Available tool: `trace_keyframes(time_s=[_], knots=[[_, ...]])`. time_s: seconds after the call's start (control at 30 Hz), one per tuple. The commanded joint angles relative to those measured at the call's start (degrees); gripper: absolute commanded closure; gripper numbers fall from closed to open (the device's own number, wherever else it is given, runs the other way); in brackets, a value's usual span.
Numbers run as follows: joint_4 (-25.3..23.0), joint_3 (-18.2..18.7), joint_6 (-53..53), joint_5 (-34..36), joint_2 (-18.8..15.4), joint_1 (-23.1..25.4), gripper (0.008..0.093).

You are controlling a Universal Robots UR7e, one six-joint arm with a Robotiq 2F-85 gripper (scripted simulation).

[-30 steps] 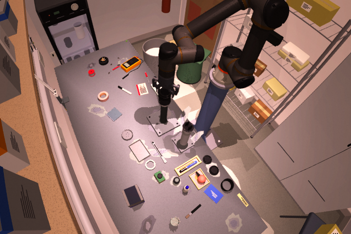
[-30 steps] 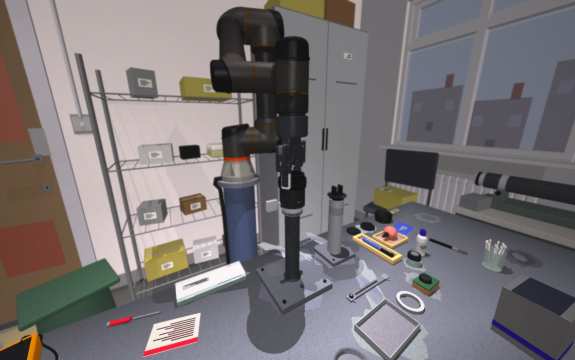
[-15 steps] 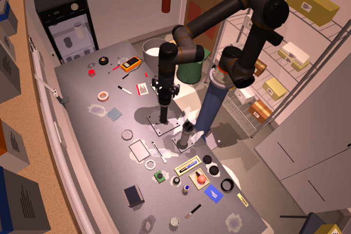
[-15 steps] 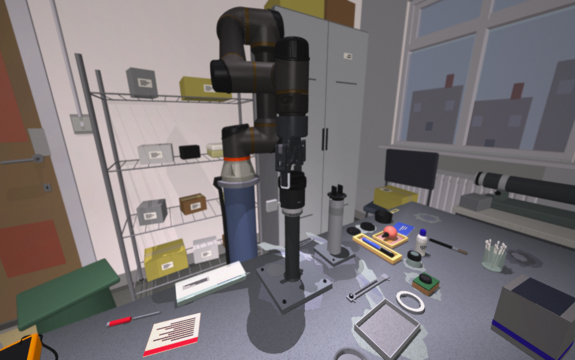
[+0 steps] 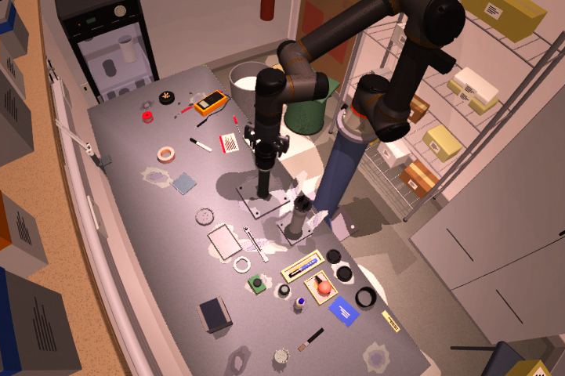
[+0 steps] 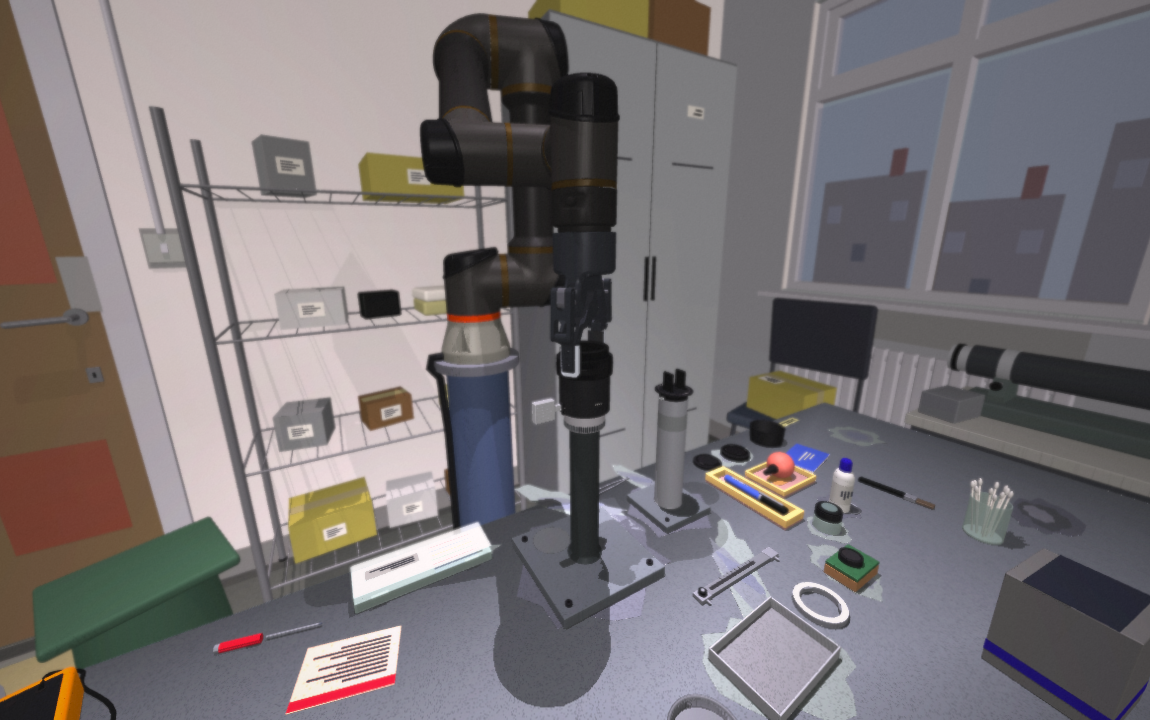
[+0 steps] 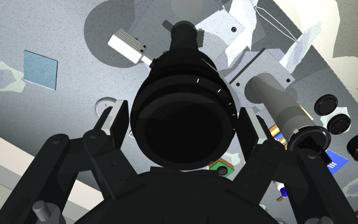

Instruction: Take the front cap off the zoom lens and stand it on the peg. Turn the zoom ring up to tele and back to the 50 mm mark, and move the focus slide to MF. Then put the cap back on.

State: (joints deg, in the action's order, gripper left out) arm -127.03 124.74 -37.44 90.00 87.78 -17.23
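The black zoom lens (image 7: 183, 111) stands upright on a dark post over a grey base plate (image 6: 586, 573), its front end pointing up at me. White scale ticks run around its ring, and a white block (image 7: 127, 46) juts from the post lower down. The grey peg (image 6: 675, 439) stands just to the right on its own plate, and a black holder with prongs sits on its top. My gripper (image 7: 181, 125) hangs straight down over the top of the lens (image 5: 265, 153), a finger on either side of the front rim, and it is open and holds nothing.
A yellow tray with a blue pen (image 6: 754, 492) lies beyond the peg, next to spare black caps (image 5: 338, 264) and a lens hood (image 5: 365, 297). A shallow grey tray (image 6: 772, 658), a white ring (image 6: 821, 603) and a dark box (image 6: 1076, 627) lie to the right.
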Motion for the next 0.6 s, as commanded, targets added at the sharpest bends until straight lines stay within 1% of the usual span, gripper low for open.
trace_keyframes(time_s=[0.0,0.57], knots=[[0.0,0.0,0.0,0.0,0.0,0.0,0.0134],[0.9,-0.5,0.0,0.0,0.5,0.0,0.0134]])
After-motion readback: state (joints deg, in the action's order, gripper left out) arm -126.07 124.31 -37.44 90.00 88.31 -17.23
